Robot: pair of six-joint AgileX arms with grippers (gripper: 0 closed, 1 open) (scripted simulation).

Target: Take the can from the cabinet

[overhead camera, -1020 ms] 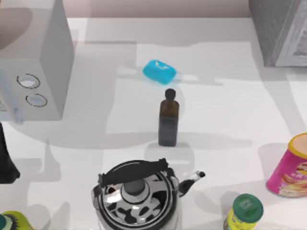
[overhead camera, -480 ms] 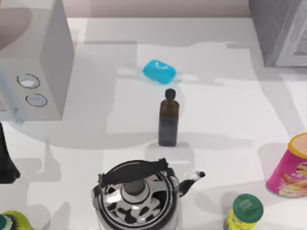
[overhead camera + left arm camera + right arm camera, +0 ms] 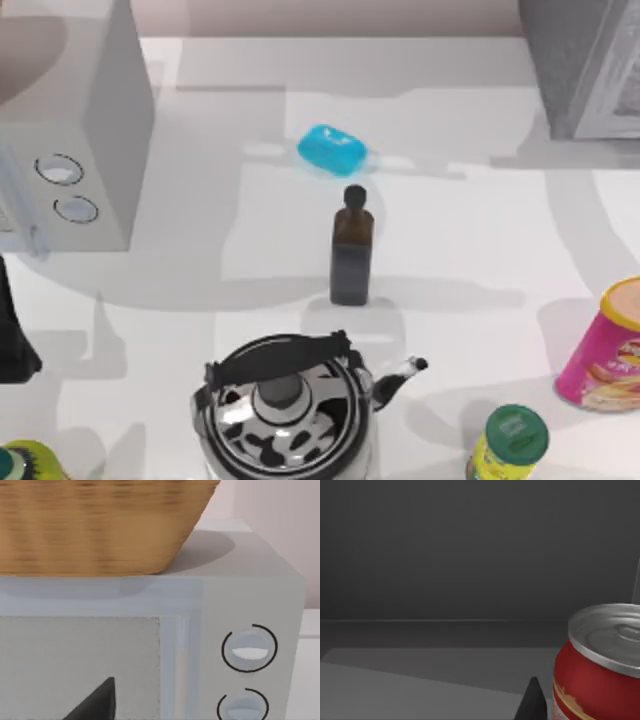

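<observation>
Only one dark fingertip (image 3: 534, 702) of the right gripper shows, beside the red can (image 3: 600, 665) inside the dim cabinet (image 3: 585, 65) at the top view's upper right; the jaw state cannot be told. The can is cut off at the frame edge.

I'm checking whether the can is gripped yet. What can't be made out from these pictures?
- Right gripper: in the right wrist view a dark fingertip is cut off by the edge beside the red can; grip unknowable.
- Can: its label runs past the frame edge.
- Cabinet: in the top view, cropped at the corner, inside hidden.
- Left gripper: one dark tip before the microwave; the rest is cut off.
</observation>
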